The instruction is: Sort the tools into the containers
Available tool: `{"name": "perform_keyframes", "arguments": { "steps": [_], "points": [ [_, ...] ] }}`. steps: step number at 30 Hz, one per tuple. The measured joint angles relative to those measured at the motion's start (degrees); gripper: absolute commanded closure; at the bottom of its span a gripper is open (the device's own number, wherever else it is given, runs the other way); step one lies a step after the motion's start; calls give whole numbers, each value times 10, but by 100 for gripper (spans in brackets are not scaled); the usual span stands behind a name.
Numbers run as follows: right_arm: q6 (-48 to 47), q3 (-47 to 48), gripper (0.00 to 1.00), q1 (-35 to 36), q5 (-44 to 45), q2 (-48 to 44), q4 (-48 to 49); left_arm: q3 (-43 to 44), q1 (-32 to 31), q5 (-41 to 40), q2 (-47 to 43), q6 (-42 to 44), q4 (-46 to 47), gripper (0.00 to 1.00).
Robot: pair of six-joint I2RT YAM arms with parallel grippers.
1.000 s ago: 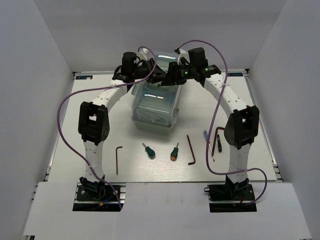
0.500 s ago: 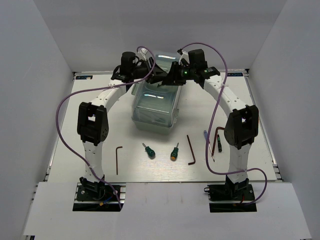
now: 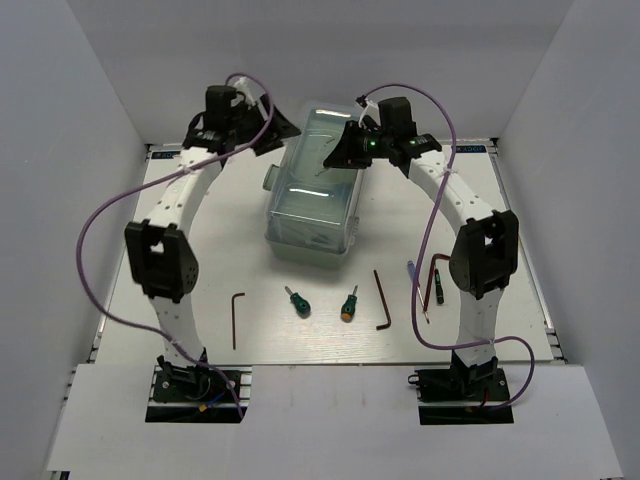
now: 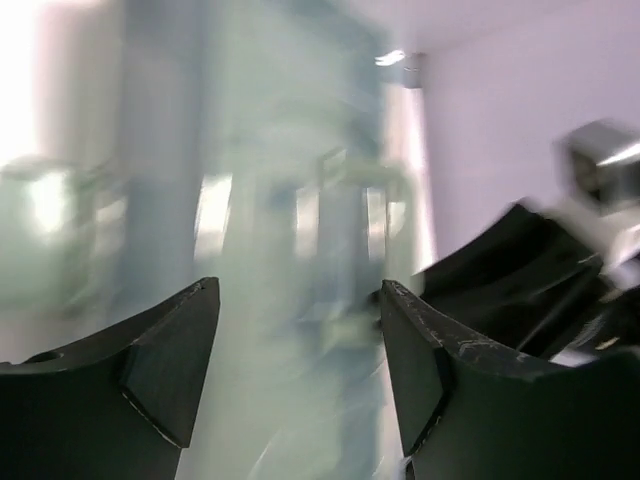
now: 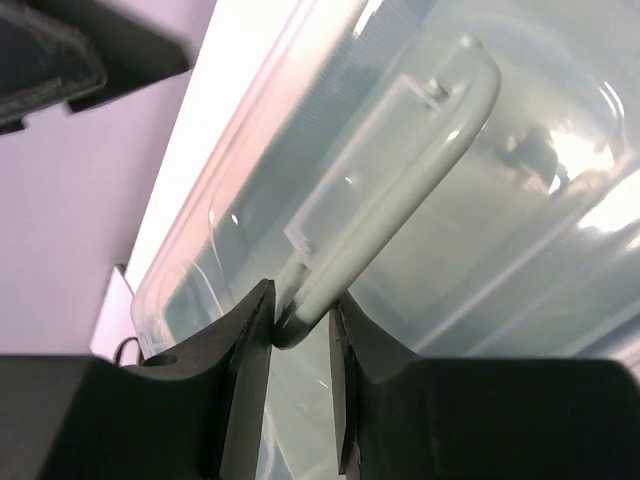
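Front left: dark L-shaped hex key (image 3: 237, 318), flat on the white table (image 3: 300, 345).
Front centre: two stubby screwdrivers (image 3: 298, 302), glossy green handles; longer hex key (image 3: 383, 300) just to their right.
Beside right arm: thin blue-handled screwdriver (image 3: 411, 270), dark green-handled screwdriver (image 3: 437, 285).
Mid-table: toolbox (image 3: 312, 200), rounded, translucent pale green, clear lid.
Right gripper (image 5: 300, 300): black jaws pinched tight on the smooth pale lid handle (image 5: 400, 190).
Left gripper (image 4: 298, 290): wedge-shaped jaws spread wide, holding nothing.

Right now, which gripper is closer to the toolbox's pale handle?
Right. The right gripper is pinched on the handle itself; the left gripper hangs open beside the far left corner of the toolbox.
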Motion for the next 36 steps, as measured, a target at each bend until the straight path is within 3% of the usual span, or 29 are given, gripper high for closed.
{"name": "perform_keyframes", "arguments": {
  "steps": [4, 9, 13, 20, 25, 28, 29, 31, 32, 36],
  "points": [
    [-34, 26, 100, -8, -9, 0, -26, -147, 31, -78, -129, 22, -21, 24],
    [-80, 57, 100, -43, -39, 0, -75, -269, 51, -103, -189, 18, 6, 24],
    [-105, 59, 100, -71, -56, -12, -93, -308, 51, -95, -149, 11, 30, 24],
    [-119, 48, 100, -105, -67, -42, -103, -276, 43, -66, -19, 7, 54, 24],
    [-119, 36, 100, -113, -82, -48, -101, -278, 42, -8, 35, -20, 119, 24],
    [-118, 26, 100, -115, -94, -50, -99, -280, 42, 30, 54, -41, 175, 37],
    [-118, 23, 100, -117, -97, -52, -99, -278, 41, 42, 59, -47, 189, 58],
    [-117, 21, 100, -118, -103, -52, -99, -275, 40, 60, 72, -57, 208, 81],
    [-116, 21, 100, -119, -103, -52, -99, -274, 40, 72, 75, -62, 219, 100],
    [-123, 25, 100, -129, -91, -53, -112, -270, 41, 91, 76, -65, 232, 100]
  ]
}}
